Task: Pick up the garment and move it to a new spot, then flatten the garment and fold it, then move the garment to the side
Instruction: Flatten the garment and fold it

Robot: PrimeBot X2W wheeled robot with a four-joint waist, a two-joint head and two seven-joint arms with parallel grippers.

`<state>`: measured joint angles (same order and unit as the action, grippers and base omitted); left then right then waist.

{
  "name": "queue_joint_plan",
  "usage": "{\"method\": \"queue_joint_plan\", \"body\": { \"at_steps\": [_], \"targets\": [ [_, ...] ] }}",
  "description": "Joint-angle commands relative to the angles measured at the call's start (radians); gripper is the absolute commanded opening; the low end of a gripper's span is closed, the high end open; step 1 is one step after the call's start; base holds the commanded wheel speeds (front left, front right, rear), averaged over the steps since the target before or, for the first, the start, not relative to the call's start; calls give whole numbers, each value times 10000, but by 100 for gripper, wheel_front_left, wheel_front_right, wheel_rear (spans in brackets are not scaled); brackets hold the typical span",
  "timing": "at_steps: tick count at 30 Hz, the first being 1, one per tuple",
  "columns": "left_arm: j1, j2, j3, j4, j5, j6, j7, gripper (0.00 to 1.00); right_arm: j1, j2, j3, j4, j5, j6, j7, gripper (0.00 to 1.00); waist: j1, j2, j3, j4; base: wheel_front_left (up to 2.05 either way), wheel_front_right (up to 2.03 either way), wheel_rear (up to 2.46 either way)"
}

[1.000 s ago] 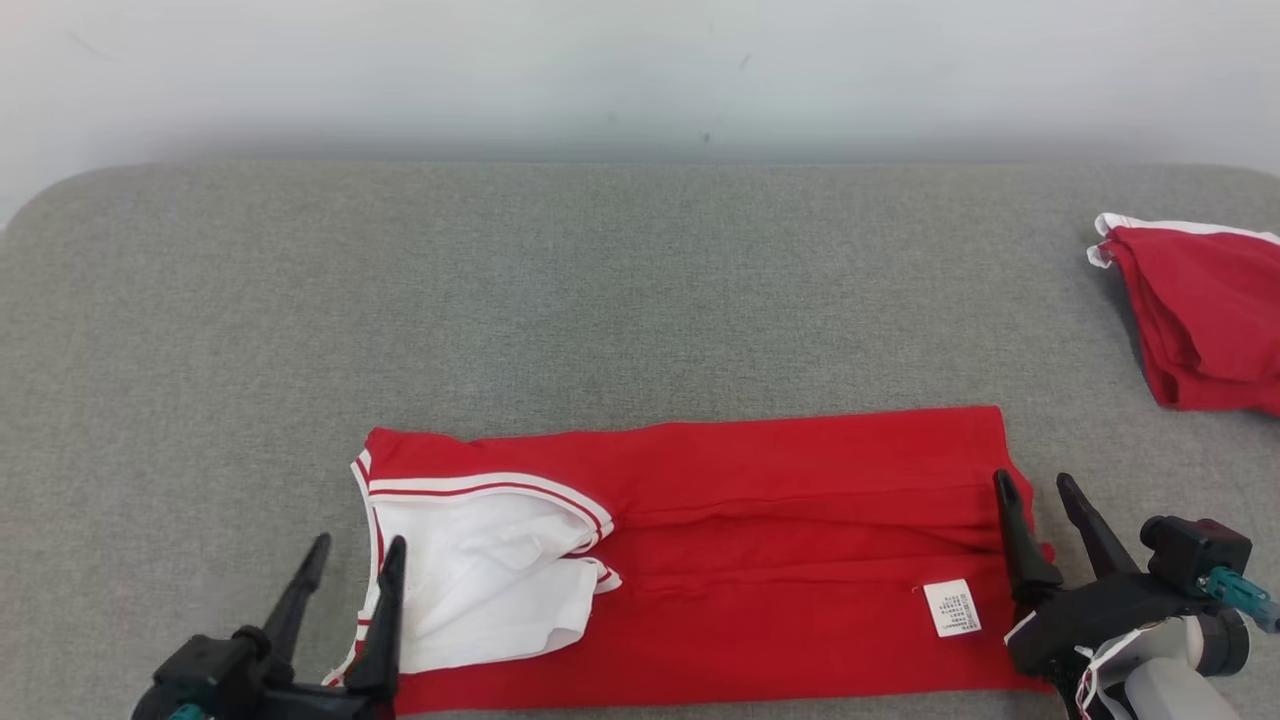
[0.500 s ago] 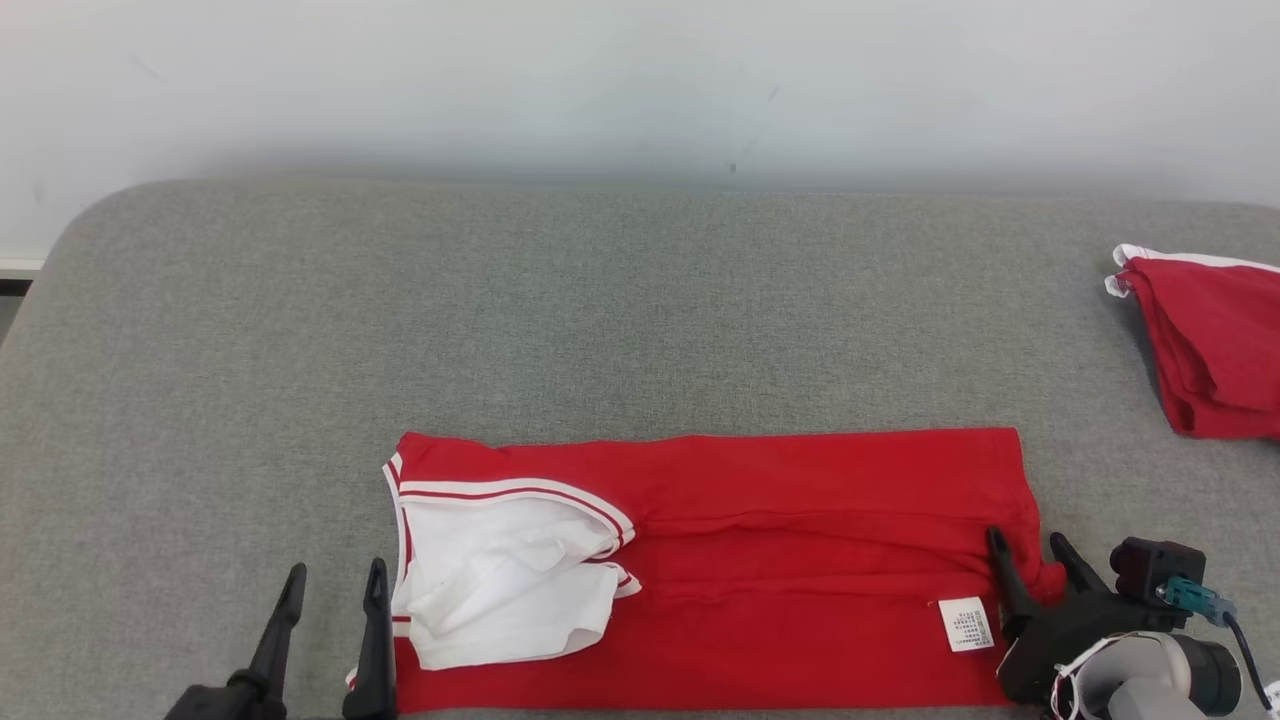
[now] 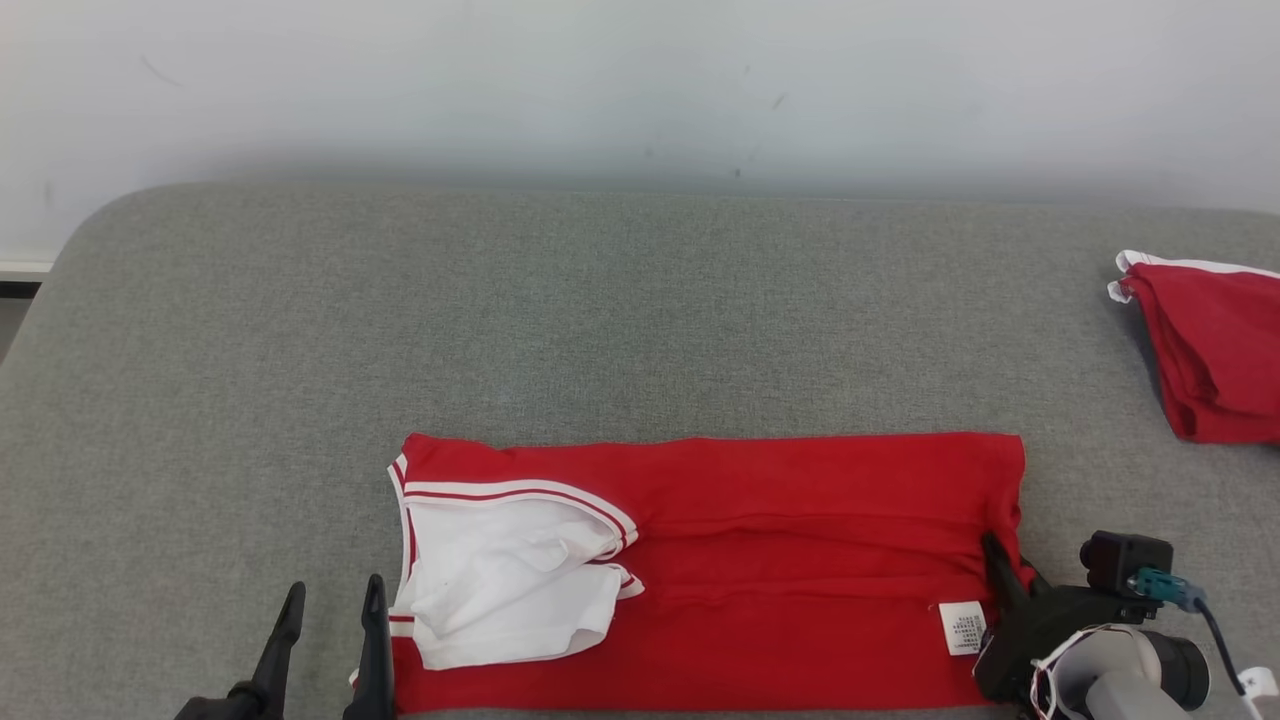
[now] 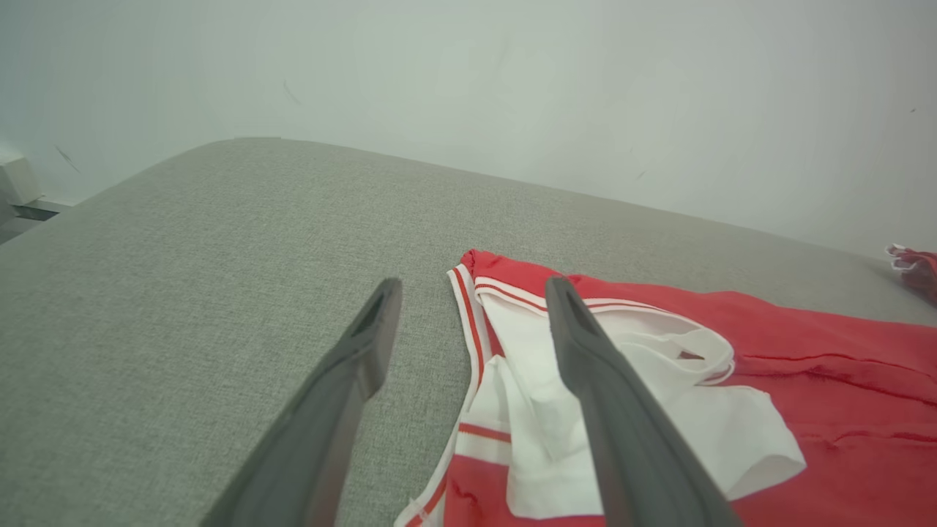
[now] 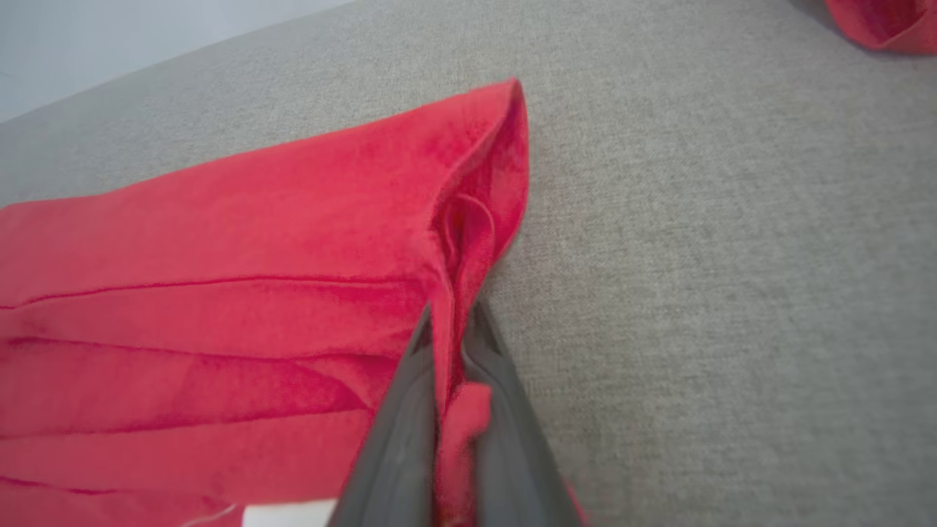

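The garment [image 3: 780, 560] is red with white trim and a white inner part, folded into a long strip on the grey surface [image 3: 560, 320] near the front edge. My right gripper [image 3: 1005, 570] is shut on the garment's right edge; the right wrist view shows red cloth [image 5: 454, 293] pinched between the two fingers [image 5: 399, 432]. My left gripper [image 3: 332, 612] stands open at the garment's left end. In the left wrist view its right finger [image 4: 607, 395] lies over the white collar part [image 4: 556, 380] and its left finger [image 4: 344, 395] over bare grey surface.
A second folded red garment [image 3: 1215, 345] with white trim lies at the right edge of the grey surface, also seen as a red garment [image 5: 882, 22] in the right wrist view. A pale wall [image 3: 640, 90] runs behind. A white care label [image 3: 962, 628] sits near the right gripper.
My right gripper has shut on the garment's right edge after standing open around it. The head camera shifted, so the whole scene sits a little lower. The left gripper stays open.
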<state>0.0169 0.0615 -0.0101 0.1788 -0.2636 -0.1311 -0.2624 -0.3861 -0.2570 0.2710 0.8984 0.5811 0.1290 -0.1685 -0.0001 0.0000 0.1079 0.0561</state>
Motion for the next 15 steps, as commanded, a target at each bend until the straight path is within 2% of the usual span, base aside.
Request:
{"method": "queue_joint_plan", "body": {
  "at_steps": [1, 11, 15],
  "targets": [
    [30, -41, 45, 57, 88, 8, -38, 100, 250, -33, 49, 129, 137, 30, -1, 0, 1, 0, -3, -23, 0, 0, 0],
    [186, -83, 252, 74, 150, 8, -39, 100, 284, -1304, -350, -266, 158, 4, -546, 0, 1, 0, -211, -161, 0, 0, 0],
    [300, -99, 325, 63, 140, 8, -38, 100, 478, -1551, -409, -771, 98, 4, -517, 0, 1, 0, -300, -255, 0, 0, 0]
  ]
}}
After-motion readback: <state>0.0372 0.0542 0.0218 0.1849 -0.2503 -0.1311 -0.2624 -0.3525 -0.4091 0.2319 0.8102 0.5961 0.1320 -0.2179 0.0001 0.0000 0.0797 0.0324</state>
